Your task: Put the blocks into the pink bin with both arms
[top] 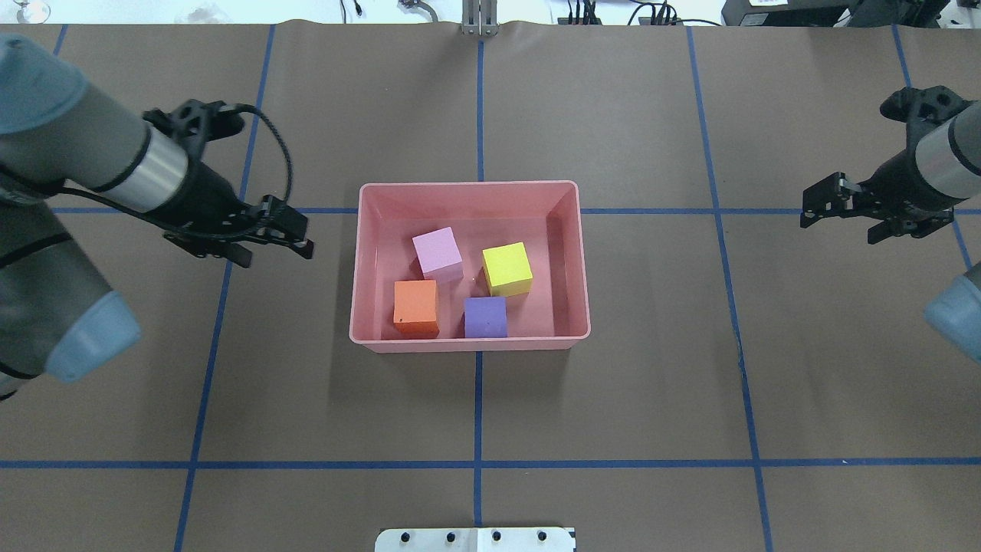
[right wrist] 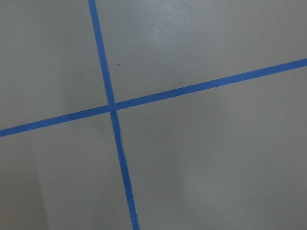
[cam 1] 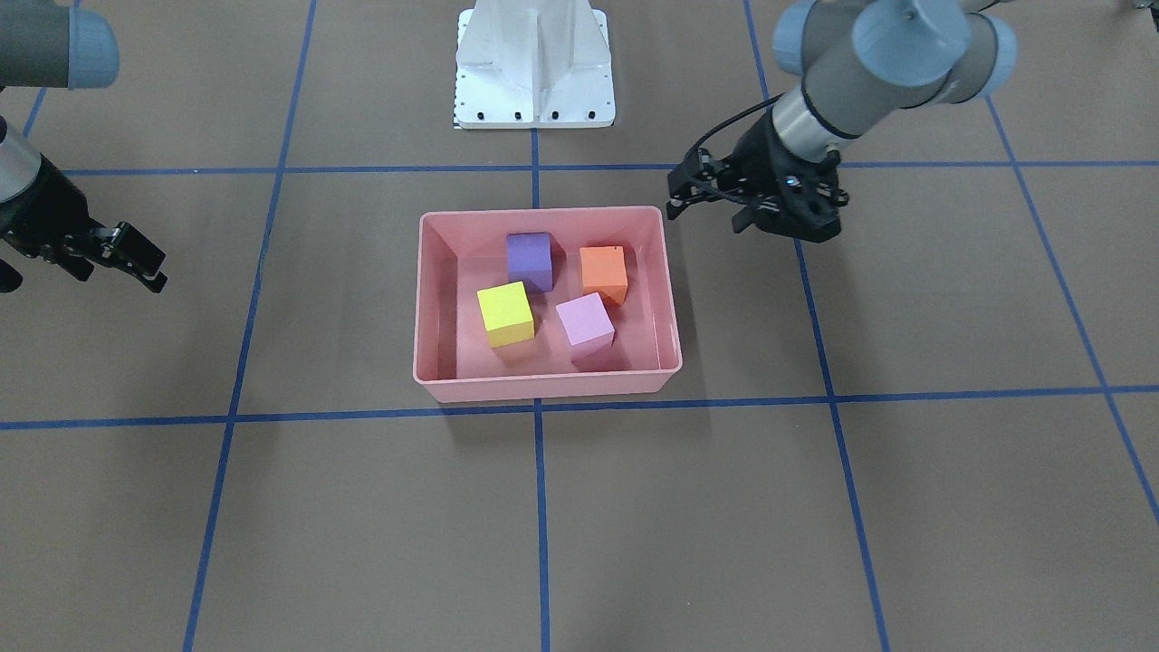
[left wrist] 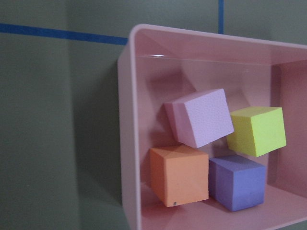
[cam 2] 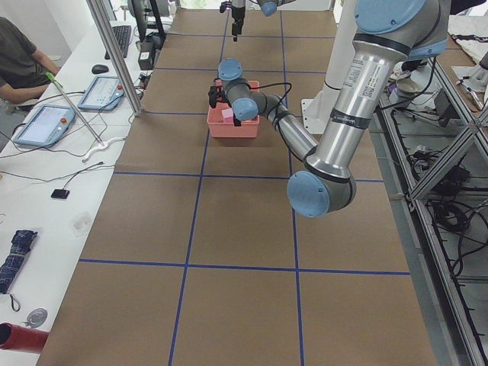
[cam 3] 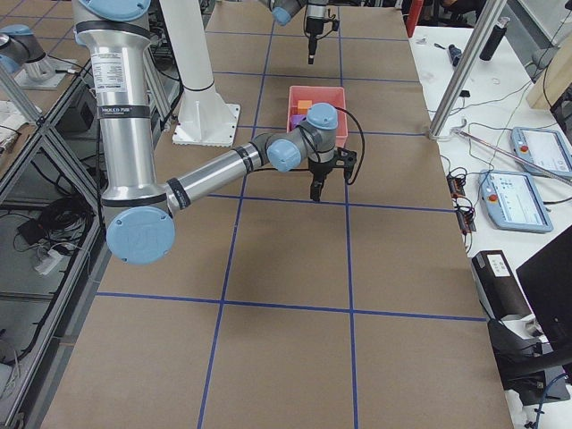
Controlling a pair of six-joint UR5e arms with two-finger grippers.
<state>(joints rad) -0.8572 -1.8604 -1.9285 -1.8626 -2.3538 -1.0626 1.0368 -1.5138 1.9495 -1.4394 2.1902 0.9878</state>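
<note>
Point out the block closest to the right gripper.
The yellow block: of the four in the pink bin, it sits furthest toward the right gripper.

Our left gripper hangs open-jawed and holding nothing, toward the counter's left edge. Our right gripper hangs the same way, close to the right edge.

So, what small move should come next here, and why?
Probably just lift the left gripper away toward rest. The yellow block, purple block, pink-lilac block and orange block all lie inside the pink bin, and it and the right gripper hold nothing.
</note>
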